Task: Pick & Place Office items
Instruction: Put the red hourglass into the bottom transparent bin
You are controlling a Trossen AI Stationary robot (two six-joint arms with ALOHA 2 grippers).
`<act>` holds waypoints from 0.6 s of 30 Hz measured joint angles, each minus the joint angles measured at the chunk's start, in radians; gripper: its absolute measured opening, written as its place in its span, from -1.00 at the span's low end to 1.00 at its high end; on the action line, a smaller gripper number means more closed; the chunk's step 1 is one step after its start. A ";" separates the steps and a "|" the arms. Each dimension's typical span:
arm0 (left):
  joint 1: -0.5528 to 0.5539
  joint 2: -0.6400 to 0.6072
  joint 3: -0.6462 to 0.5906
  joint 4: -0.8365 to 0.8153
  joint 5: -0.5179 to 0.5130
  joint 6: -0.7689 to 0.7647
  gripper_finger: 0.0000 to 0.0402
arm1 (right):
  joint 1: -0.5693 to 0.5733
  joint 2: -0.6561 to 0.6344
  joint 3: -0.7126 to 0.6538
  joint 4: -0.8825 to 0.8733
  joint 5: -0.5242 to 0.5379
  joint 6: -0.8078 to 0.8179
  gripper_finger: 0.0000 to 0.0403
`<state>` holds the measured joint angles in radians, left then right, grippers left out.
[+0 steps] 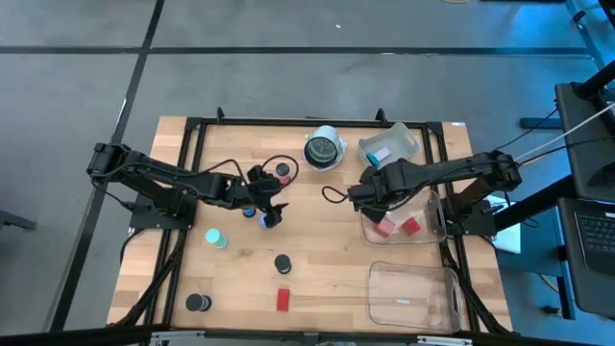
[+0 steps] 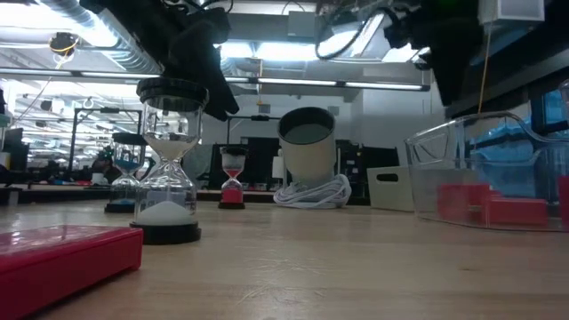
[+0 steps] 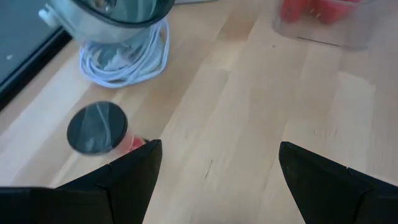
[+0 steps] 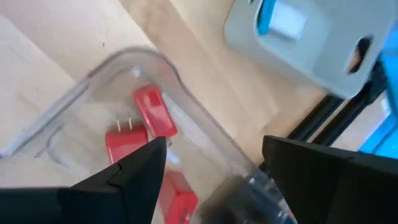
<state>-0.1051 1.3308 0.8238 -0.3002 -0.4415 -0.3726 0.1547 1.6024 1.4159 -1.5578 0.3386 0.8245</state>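
Near edge of the tabletop: a red block (image 1: 282,300) lies flat by the middle of the near edge, with a black disc (image 1: 197,303) toward the near left corner; an empty clear bin (image 1: 413,293) sits at the near right corner. In the low view the red block fills the near left and is cut off by the frame.
Middle of the tabletop: another black-topped piece (image 1: 282,262) stands apart from both grippers; the low view shows it as an hourglass with white sand (image 2: 168,164). A teal round piece (image 1: 217,237) lies left of it.
Left gripper (image 1: 272,213): fingers spread wide over bare wood left of centre, gripping nothing. A black-topped red piece (image 3: 97,128) stands just beside one finger (image 3: 127,171), toward the far edge; partly hidden by that finger.
Right gripper (image 1: 370,200): fingers apart and empty above the far end of a second clear bin (image 1: 430,226) near the right edge.
Red blocks in that bin (image 4: 154,112): three lie on its floor below the open fingers, one showing two metal prongs; one is cut off by the lower edge of the wrist view.
Far edge: a round white-and-dark cup (image 1: 325,148) with a coiled white cable (image 2: 313,193), and a grey tilted bin (image 1: 389,145) holding a pale blue and white piece (image 4: 277,18); its contents are hard to make out.
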 joint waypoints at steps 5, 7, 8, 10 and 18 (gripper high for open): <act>0.005 0.000 0.019 -0.151 0.001 -0.083 0.60 | 0.032 -0.003 0.052 -0.009 0.039 -0.029 0.33; 0.010 0.000 0.047 -0.230 -0.001 -0.134 0.60 | 0.045 -0.003 0.062 -0.008 0.039 -0.039 0.33; 0.011 0.000 0.059 -0.273 -0.004 -0.154 0.60 | 0.051 -0.003 0.064 -0.008 0.039 -0.047 0.33; 0.010 0.000 0.077 -0.334 -0.024 -0.165 0.60 | 0.059 -0.003 0.063 -0.009 0.039 -0.061 0.33; 0.043 0.000 0.105 -0.340 -0.148 -0.143 0.60 | 0.072 -0.003 0.063 -0.009 0.038 -0.058 0.33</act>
<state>-0.0622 1.3304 0.9283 -0.6399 -0.5894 -0.5154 0.2267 1.5993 1.4792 -1.5669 0.3767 0.7670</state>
